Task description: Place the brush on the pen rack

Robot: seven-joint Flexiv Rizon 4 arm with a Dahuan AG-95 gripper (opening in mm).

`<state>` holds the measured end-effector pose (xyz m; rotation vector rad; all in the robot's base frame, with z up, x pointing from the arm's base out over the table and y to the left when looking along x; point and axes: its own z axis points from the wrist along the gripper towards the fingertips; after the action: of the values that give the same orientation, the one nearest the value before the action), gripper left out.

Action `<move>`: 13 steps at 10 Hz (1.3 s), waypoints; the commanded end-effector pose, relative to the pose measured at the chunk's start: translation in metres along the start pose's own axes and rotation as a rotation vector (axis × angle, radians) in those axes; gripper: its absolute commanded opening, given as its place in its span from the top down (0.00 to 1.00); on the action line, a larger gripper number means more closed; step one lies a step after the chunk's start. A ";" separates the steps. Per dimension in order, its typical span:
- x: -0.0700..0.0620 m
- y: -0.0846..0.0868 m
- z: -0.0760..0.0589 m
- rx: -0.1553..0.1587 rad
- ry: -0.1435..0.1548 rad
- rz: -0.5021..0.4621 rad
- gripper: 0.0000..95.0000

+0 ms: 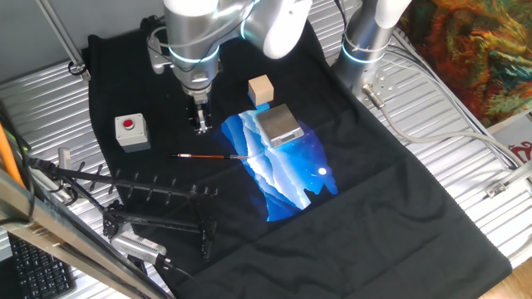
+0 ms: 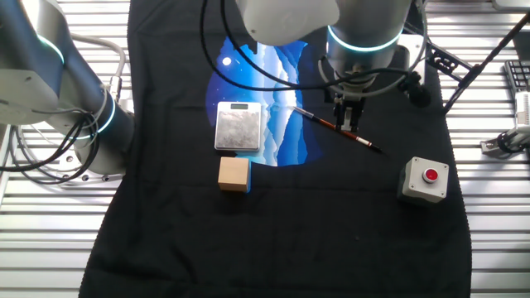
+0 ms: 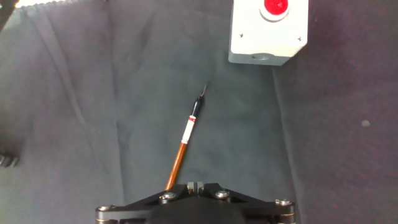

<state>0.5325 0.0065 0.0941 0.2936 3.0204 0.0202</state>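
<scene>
The brush [image 1: 209, 155] lies flat on the black cloth, with a red-orange shaft, a black end and a pale tip. It also shows in the other fixed view [image 2: 337, 127] and in the hand view [image 3: 185, 138], where it runs from under the hand toward the grey box. My gripper [image 1: 200, 126] hangs just above the brush's middle [image 2: 348, 124]. Its jaws are closed together and hold nothing [image 3: 194, 185]. The pen rack [image 1: 158, 195] is a low black frame with short pegs at the cloth's near left edge, in front of the brush.
A grey box with a red button [image 1: 131, 131] stands left of the brush [image 2: 425, 179] [image 3: 268, 31]. A silvery square plate [image 1: 278, 124] sits on a blue picture to the right, and a wooden block stands on the black cloth just behind it. A second arm base [image 1: 366, 41] stands behind.
</scene>
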 end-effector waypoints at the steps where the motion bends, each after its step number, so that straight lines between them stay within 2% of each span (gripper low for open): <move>1: -0.004 0.001 0.002 0.001 0.000 0.003 1.00; 4: -0.014 0.006 0.014 0.000 -0.001 0.024 1.00; 6: -0.019 0.009 0.026 -0.006 -0.009 0.064 1.00; 7: -0.020 0.010 0.031 0.007 -0.010 0.063 1.00; 13: -0.022 0.014 0.050 0.008 -0.015 0.063 1.00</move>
<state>0.5628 0.0162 0.0455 0.3868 2.9928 0.0117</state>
